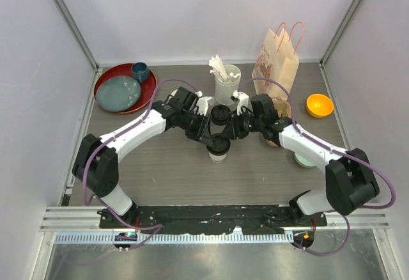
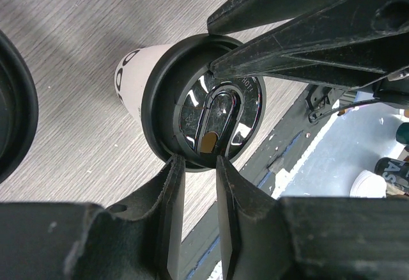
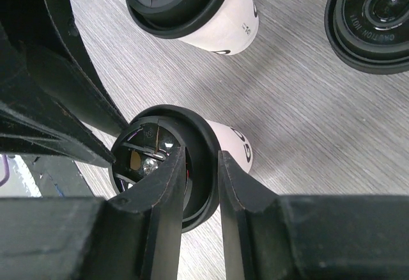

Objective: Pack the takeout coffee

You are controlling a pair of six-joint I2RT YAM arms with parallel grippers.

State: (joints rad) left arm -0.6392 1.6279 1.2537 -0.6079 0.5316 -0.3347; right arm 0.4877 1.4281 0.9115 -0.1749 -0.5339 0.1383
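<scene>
A white paper cup (image 1: 218, 156) with dark print stands mid-table and also shows in the left wrist view (image 2: 137, 75) and the right wrist view (image 3: 233, 142). A black lid (image 2: 204, 101) sits on it. My right gripper (image 3: 198, 165) is shut on that lid's rim (image 3: 208, 158), one finger over the lid top and one outside. My left gripper (image 2: 199, 165) has a narrow gap with nothing in it, and its tips sit at the lid's near edge. A second lidded cup (image 3: 211, 18) stands just behind. A loose black lid (image 3: 374, 21) lies on the table beside it.
A white holder of sticks (image 1: 227, 82) stands behind the cups, with a paper bag (image 1: 279, 59) to its right. An orange bowl (image 1: 319, 105) is at the far right. A red tray (image 1: 148, 91) with a blue plate and cup is at the back left. A tan thing (image 1: 271, 140) lies partly under my right arm.
</scene>
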